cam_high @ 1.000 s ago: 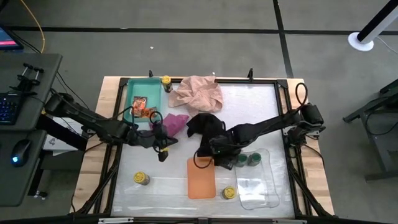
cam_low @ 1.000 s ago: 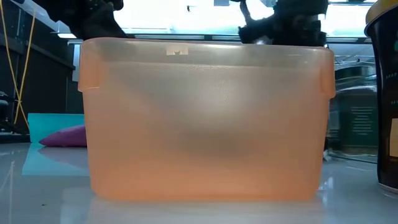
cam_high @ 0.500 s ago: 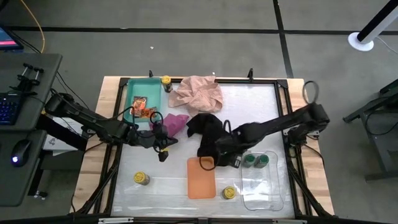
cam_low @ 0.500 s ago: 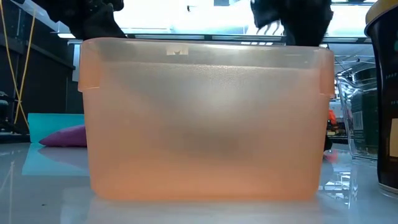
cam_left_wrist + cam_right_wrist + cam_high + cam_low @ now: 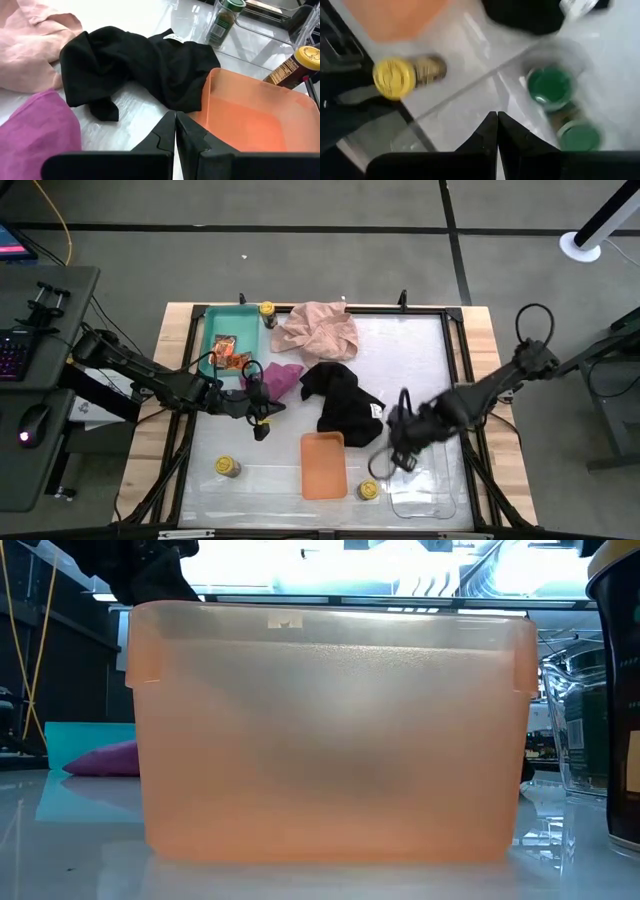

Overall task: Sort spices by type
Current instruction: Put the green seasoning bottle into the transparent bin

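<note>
Two green-lidded jars (image 5: 550,86) (image 5: 579,135) stand in the clear tray (image 5: 425,492); my right arm hides them in the high view. Yellow-lidded jars stand near the front (image 5: 368,490) (image 5: 228,467) and at the far edge (image 5: 267,310). Orange-red packets (image 5: 225,352) lie in the teal tray (image 5: 212,330). My right gripper (image 5: 390,452) hangs shut, pointing down over the clear tray's left edge, between the yellow jar (image 5: 395,77) and the green ones, touching nothing. My left gripper (image 5: 262,422) is shut, above the table beside the magenta cloth (image 5: 280,377), nothing in it (image 5: 175,127).
The orange tray (image 5: 322,465) stands in the middle near the front and fills the low view (image 5: 330,730). A black cloth (image 5: 342,402) lies just behind it. A pink cloth (image 5: 315,328) lies at the far edge. Bare table (image 5: 410,350) shows at the far right.
My right gripper has risen and swung from the black cloth and the orange tray's far edge toward the table's right and near side, rolling its wrist; it stays shut. The clear tray with the green-lidded jars has slid a little toward the right edge.
</note>
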